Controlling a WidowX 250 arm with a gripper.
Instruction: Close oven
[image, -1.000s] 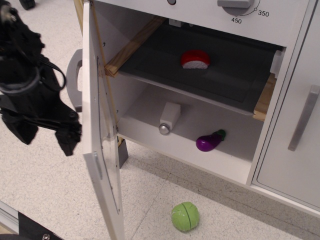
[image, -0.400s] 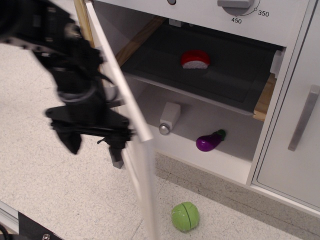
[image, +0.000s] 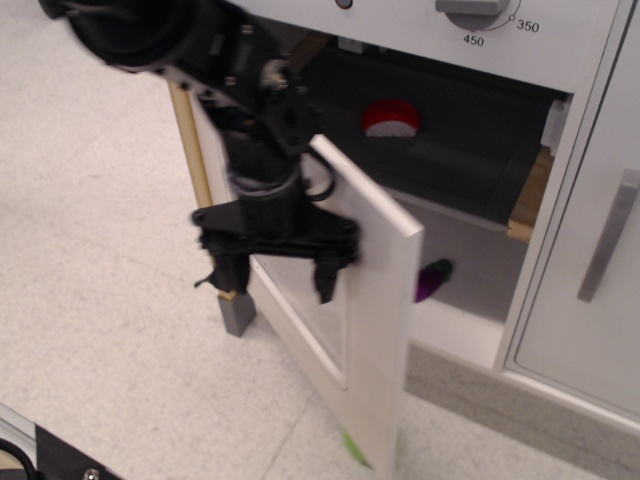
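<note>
The white oven (image: 400, 25) has its door (image: 375, 320) swung about half way toward shut, hinged at the left. My black gripper (image: 272, 282) is pressed against the door's outer face, fingers (image: 326, 280) spread apart and holding nothing. Behind the door, the dark inner tray (image: 470, 150) holds a red and white toy (image: 390, 117). A purple eggplant (image: 433, 278) lies on the oven floor, partly hidden by the door. The door's handle is hidden behind my arm.
A plain white cabinet door with a straight grey bar handle (image: 608, 235) stands at the right. A temperature knob (image: 470, 10) sits above the oven opening. A sliver of a green ball (image: 350, 448) shows on the floor behind the door's bottom edge. Speckled floor spreads left.
My gripper moved from the far left to the right, against the door. The door swung from fully open to about half shut, hiding the green ball and the white cylinder.
</note>
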